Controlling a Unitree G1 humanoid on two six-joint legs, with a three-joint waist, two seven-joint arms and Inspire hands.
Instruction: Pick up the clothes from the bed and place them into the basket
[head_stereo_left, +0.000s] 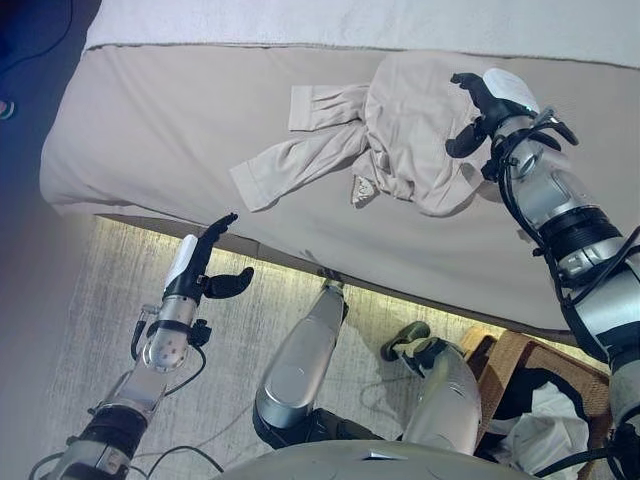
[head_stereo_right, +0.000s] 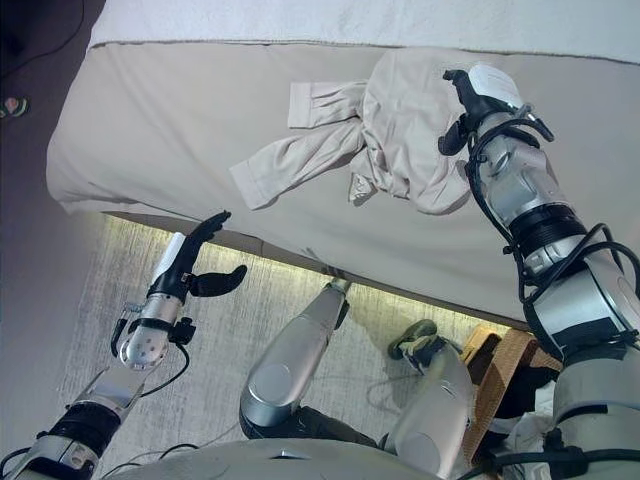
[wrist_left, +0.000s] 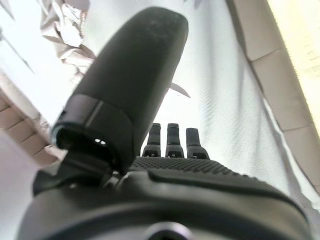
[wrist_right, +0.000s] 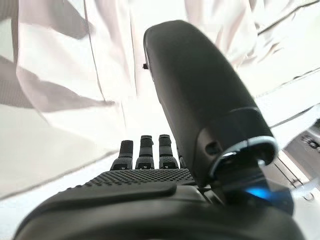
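across the top of the head views lies the big beige bed. on it, toward 1 o'clock, the pale shirt lies crumpled, one sleeve reaching toward 9 o'clock. the brown basket sits on the floor at 5 o'clock with white cloth inside. the right hand is over the shirt, fingers straight, holding nothing. the left hand is at 9 o'clock, off the bed, fingers straight too.

One beige garment lies crumpled on one bed, under the right hand's fingers. One wicker basket stands on one rug, with one white cloth inside. Two robot hands show, counting the left hand.
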